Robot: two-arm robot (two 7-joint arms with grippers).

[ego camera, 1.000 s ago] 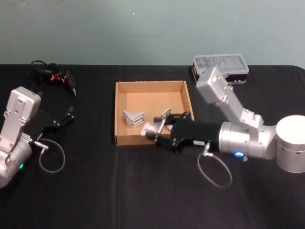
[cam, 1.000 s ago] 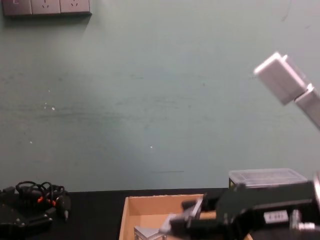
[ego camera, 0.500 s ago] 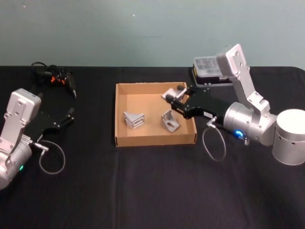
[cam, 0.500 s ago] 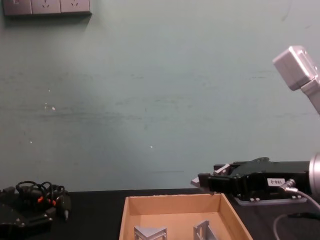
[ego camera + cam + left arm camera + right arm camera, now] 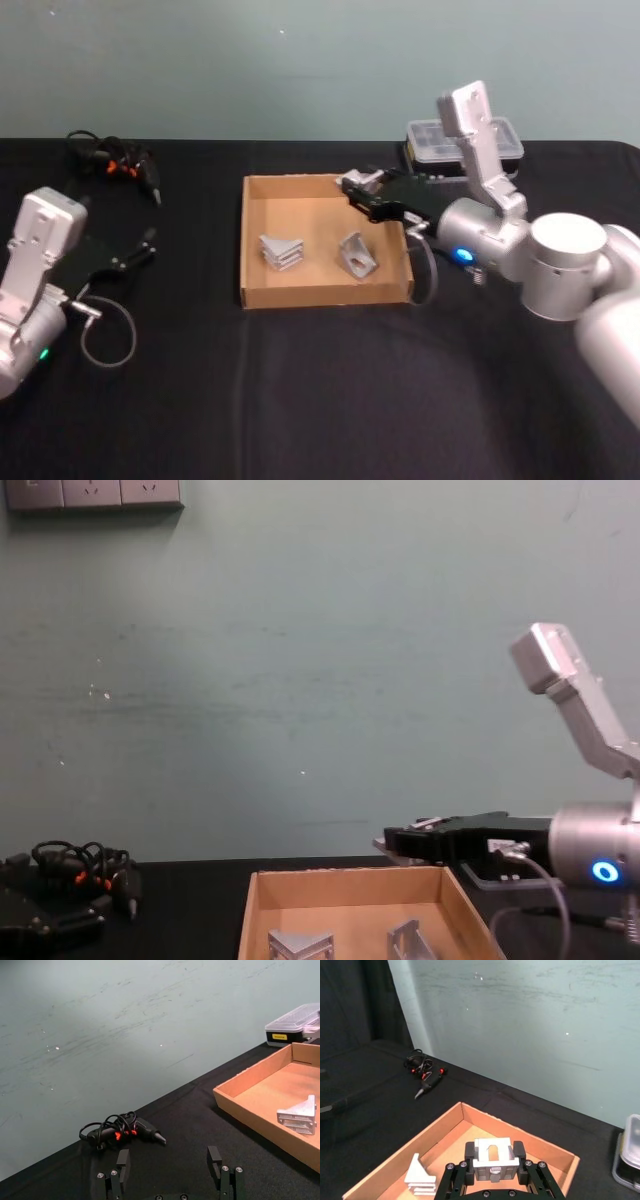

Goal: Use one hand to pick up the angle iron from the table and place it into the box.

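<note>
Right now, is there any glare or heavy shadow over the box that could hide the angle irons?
Head view: the box floor is evenly lit with no glare, and the left angle iron and right angle iron cast only small shadows. The right gripper sits at the far rim. The left gripper blends into the black table. Chest view: a blue light glows on the right arm.

Matte brown cardboard box (image 5: 258,240), matte black table (image 5: 320,390)

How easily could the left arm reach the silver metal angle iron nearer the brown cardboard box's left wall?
Probably yes. The left gripper is left of the brown cardboard box with open jaws; only its low wall stands between, and the silver metal angle iron lies uncovered.
</note>
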